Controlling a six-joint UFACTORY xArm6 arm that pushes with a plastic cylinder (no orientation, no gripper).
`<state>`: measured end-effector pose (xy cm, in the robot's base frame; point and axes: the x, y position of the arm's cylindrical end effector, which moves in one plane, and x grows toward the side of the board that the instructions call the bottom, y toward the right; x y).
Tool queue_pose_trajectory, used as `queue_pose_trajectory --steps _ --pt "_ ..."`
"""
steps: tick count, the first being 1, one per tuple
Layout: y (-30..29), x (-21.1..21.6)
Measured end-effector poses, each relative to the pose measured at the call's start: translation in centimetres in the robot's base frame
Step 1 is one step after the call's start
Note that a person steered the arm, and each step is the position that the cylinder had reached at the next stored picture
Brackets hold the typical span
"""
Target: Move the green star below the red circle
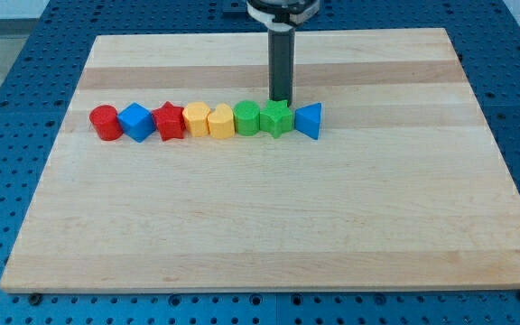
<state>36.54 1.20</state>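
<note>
Green star hemmed between neighbours.

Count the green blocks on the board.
2. A green block, shape unclear, sits in the row right of the yellow ones; the green star touches its right side, with my tip just above the star. None look hidden.
</note>
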Motion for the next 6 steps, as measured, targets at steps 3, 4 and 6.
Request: queue_pose_trajectory --steps 3,4,6 --pt "0.0 8.4" --pt "0.0 11.7" --pt "-1.2 14.0"
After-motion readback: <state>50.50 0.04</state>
